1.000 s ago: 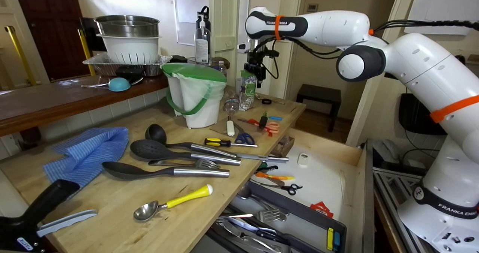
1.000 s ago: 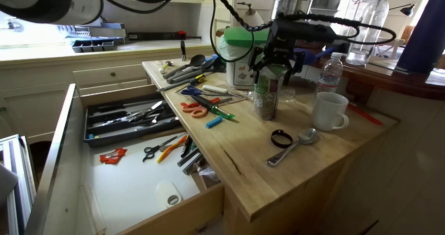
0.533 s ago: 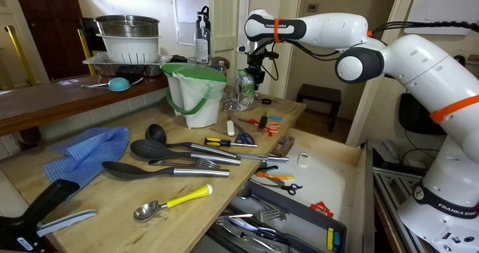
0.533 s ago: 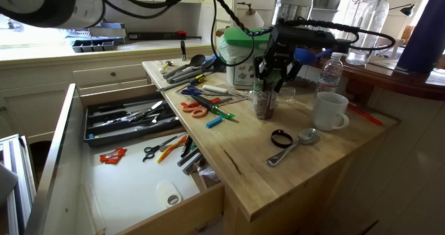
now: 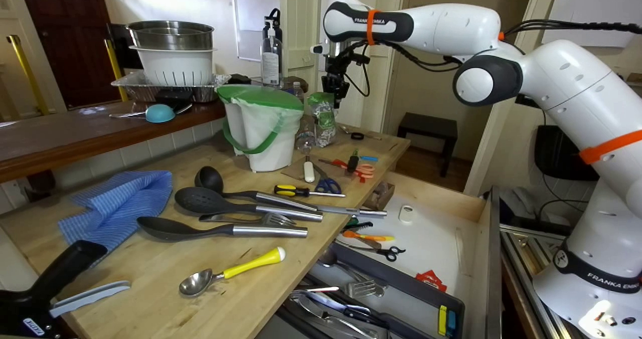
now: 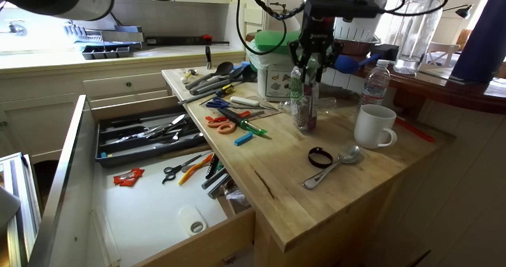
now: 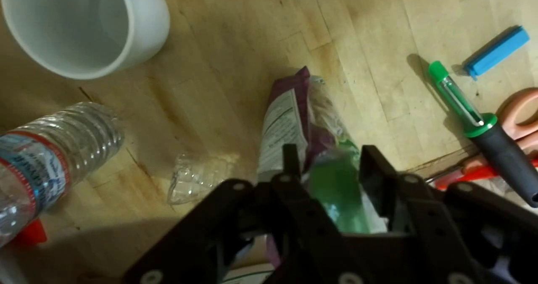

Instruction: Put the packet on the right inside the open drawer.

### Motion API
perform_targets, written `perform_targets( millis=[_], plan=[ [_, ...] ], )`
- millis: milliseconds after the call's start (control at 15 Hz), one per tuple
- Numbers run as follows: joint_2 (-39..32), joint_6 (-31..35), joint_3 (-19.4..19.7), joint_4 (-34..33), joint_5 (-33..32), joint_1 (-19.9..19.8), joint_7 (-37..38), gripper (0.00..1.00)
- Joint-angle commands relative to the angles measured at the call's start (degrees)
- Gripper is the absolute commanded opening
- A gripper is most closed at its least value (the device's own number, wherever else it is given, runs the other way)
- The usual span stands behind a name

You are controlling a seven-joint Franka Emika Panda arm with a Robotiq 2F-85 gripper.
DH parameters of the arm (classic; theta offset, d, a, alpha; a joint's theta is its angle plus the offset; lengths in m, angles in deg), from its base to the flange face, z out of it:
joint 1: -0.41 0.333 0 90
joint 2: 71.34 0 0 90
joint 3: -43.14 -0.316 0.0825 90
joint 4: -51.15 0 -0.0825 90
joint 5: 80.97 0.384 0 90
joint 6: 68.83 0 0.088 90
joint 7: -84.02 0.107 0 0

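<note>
While the white arm (image 5: 441,33) stretches across from the right of the frame in an exterior view, its hand (image 6: 311,79) hangs from the wrist, pointing straight down over the table (image 6: 292,196). I see its fingers set partway together, pinching the green top of the packet (image 6: 304,109) (whether the base touches the table, I cannot tell). The packet shows nearly upright, right of centre in an exterior view, outside the open drawer (image 6: 146,204) at lower left.
</note>
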Motion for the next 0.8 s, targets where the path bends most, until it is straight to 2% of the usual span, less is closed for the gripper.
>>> perform_targets(
  millis=[0,200,267,733],
  plan=[
    [2.8,-0.2,1.3,1.0,-1.6,1.9,2.5,0.75],
    [3.3,-0.4,0.9,1.3,-1.2,1.8,1.2,0.97],
    [3.0,-0.5,0.7,1.3,-0.9,1.5,0.8,1.0],
    [-1.9,0.5,0.1,1.5,-0.4,0.1,-1.3,1.0]
  ],
)
